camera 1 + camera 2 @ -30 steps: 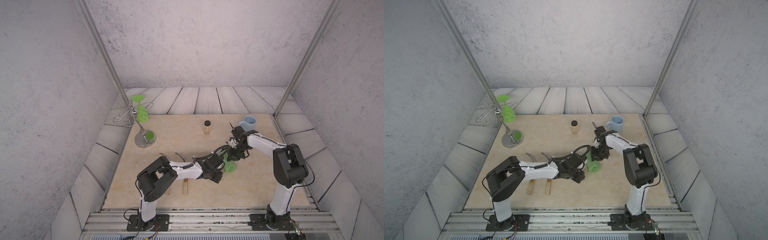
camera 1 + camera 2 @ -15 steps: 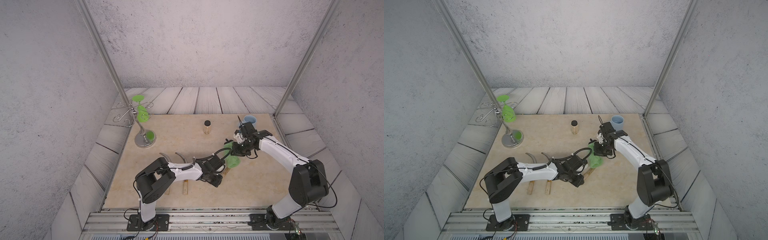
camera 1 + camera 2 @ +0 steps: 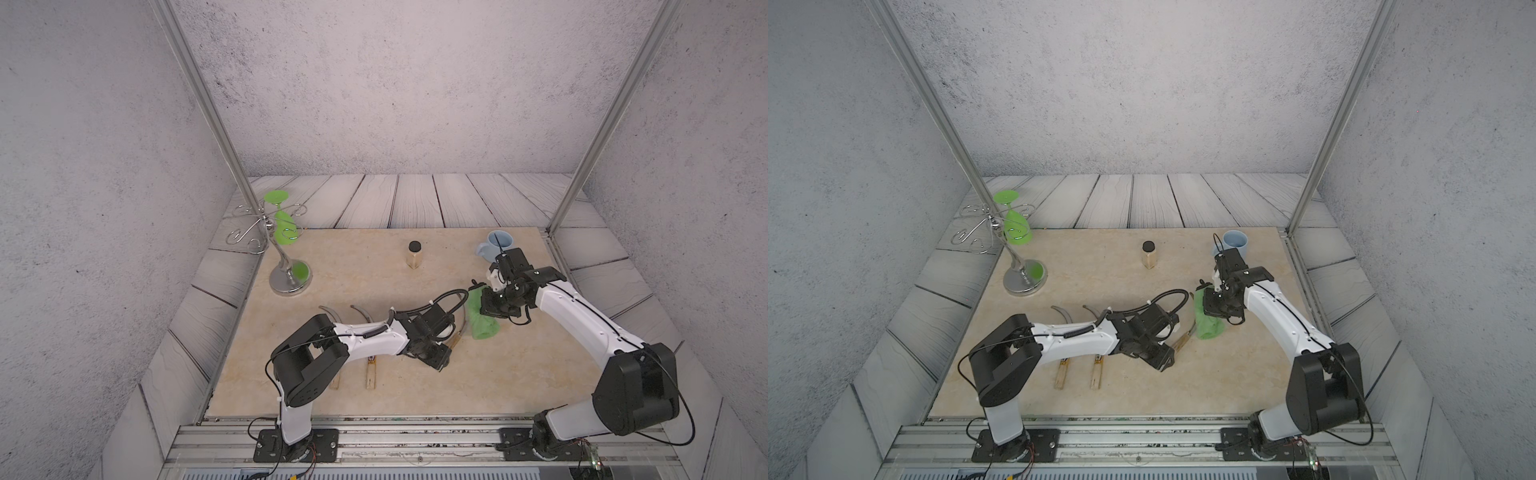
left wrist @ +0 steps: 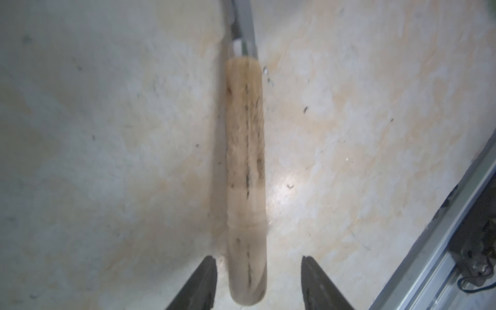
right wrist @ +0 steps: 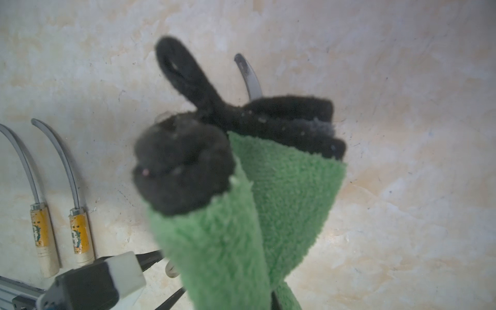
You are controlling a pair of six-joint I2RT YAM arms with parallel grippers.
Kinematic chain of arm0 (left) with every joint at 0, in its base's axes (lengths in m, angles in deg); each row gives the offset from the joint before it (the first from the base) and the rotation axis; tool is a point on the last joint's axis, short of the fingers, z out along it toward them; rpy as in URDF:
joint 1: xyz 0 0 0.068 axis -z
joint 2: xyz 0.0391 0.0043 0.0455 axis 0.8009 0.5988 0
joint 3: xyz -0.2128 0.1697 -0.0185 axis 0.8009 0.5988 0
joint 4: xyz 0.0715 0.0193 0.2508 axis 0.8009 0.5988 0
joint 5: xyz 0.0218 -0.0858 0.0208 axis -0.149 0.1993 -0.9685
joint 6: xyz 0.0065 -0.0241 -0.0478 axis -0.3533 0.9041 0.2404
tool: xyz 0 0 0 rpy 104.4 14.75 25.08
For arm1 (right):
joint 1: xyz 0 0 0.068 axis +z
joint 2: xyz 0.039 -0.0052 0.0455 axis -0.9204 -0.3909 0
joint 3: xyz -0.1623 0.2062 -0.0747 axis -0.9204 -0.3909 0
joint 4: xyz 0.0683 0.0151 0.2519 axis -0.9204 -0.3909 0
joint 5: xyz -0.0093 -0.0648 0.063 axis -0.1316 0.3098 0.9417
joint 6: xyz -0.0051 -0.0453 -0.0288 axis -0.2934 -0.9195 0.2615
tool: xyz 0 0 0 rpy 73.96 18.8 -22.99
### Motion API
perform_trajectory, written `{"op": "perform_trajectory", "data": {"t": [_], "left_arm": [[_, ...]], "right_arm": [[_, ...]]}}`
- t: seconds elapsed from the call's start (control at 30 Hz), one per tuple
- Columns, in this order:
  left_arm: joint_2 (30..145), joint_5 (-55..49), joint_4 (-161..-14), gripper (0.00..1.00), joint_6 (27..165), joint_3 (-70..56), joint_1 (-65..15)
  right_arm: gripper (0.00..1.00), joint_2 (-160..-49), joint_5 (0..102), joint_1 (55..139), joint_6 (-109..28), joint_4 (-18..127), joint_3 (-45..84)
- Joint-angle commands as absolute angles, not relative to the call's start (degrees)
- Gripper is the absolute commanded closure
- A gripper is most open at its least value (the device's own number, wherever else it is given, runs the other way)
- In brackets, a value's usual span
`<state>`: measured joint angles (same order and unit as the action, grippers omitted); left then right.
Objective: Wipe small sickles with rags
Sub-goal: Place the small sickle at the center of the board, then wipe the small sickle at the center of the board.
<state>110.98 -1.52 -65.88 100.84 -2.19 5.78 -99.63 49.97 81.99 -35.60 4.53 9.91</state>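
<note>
One small sickle (image 4: 245, 161) lies on the beige table top, its pale wooden handle between the parted fingers of my left gripper (image 4: 258, 259) with a gap on each side. In both top views that left gripper (image 3: 444, 357) (image 3: 1169, 358) sits at the handle's end (image 3: 1183, 340). My right gripper (image 3: 490, 307) (image 3: 1214, 305) is shut on the green rag (image 3: 482, 322) (image 5: 241, 228), which hangs over this sickle's blade; the blade tip (image 5: 249, 77) pokes out behind the dark edging. Two more sickles (image 3: 334, 380) (image 3: 370, 376) with yellow labels (image 5: 40, 230) (image 5: 79, 233) lie side by side under my left arm.
A chrome goblet stand (image 3: 289, 278) holding a green plastic goblet (image 3: 284, 226) is at the back left. A small dark-capped jar (image 3: 414, 255) stands mid-back, with a blue mug (image 3: 496, 243) just behind my right wrist. A metal rail (image 3: 415, 432) runs along the front.
My left gripper's jaws have come apart off the sickle handle, which now lies on the table. The right arm's elbow swung out to the right with the rag still held.
</note>
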Motion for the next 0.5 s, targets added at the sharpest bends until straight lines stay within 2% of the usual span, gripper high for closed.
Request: {"op": "perform_trajectory", "data": {"t": [0.0,0.2,0.4,0.47], "left_arm": [[114.29,-1.80,-63.62,0.46,98.82,-5.75,5.71],[118.80,-1.36,-62.55,0.55,97.69,-9.39,5.45],[121.37,-1.00,-62.52,0.71,97.21,-9.95,5.24],[121.96,-0.62,-62.83,0.80,97.30,-9.66,5.27]], "right_arm": [[0.90,-96.24,50.07,80.41,-35.77,3.91,9.78],[0.90,-96.78,51.42,78.33,-35.93,4.39,11.12],[0.90,-101.07,53.74,77.85,-35.35,6.83,14.31],[0.90,-103.76,54.42,77.85,-34.69,8.39,15.41]]}}
